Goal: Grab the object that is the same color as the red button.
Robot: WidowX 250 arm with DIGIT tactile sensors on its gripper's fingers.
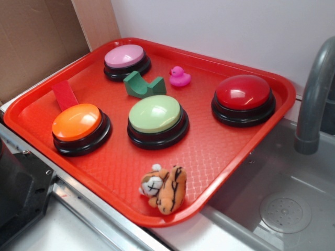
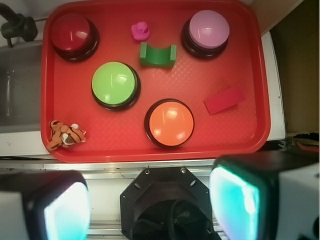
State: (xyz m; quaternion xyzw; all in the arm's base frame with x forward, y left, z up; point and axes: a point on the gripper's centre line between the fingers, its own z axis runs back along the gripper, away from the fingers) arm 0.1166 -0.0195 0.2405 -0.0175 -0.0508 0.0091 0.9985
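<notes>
A small flat red block (image 1: 64, 94) lies on the red tray (image 1: 220, 151) near its left rim, just behind the orange button (image 1: 77, 125); in the wrist view the red block (image 2: 224, 99) sits right of the orange button (image 2: 169, 122). The glossy dark-red button (image 1: 243, 97) stands at the tray's right side, and the same red button (image 2: 71, 34) shows top left in the wrist view. My gripper (image 2: 150, 205) is open, high above the near side of the tray (image 2: 125, 142), holding nothing. It is out of the exterior view.
On the tray also stand a pink button (image 1: 125, 60), a light-green button (image 1: 156, 119), a green arch block (image 1: 143, 84), a pink duck (image 1: 179, 77) and a toy tiger (image 1: 165, 189). A grey faucet (image 1: 314, 94) and sink (image 1: 282, 209) lie right; cardboard (image 1: 36, 36) stands behind left.
</notes>
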